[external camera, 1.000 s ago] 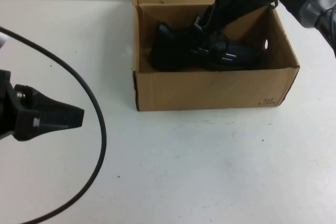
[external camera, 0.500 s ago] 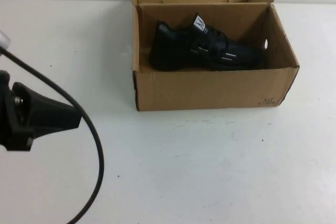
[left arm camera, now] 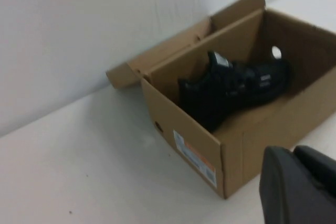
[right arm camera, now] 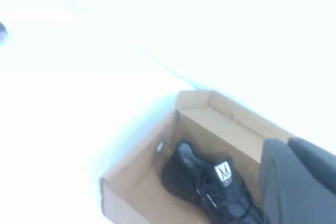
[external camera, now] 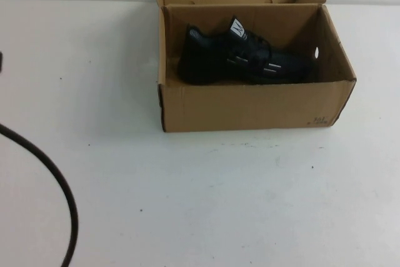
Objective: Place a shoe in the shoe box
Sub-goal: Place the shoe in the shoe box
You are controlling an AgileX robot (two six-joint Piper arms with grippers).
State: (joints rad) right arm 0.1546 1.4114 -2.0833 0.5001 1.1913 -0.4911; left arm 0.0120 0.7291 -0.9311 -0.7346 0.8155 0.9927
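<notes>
While the shoe (external camera: 240, 57) lay inside the shoe box (external camera: 250, 107) by the worktop's far edge, left gripper (left arm camera: 302, 184) and right gripper (right arm camera: 296, 179) hung clear, both fully shut; a returning arm could clip a flap.

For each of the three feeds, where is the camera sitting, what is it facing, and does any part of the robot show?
High view: raised on the robot's side, angled down at the table; shoe lies in the shoe box; only a black cable, no arm.
Left wrist view: raised well above the table, off the box's labelled end, looking in; left gripper at the picture's edge.
Right wrist view: high above the box, looking down; right gripper at the edge.
All three views share the shoe in the box.
</notes>
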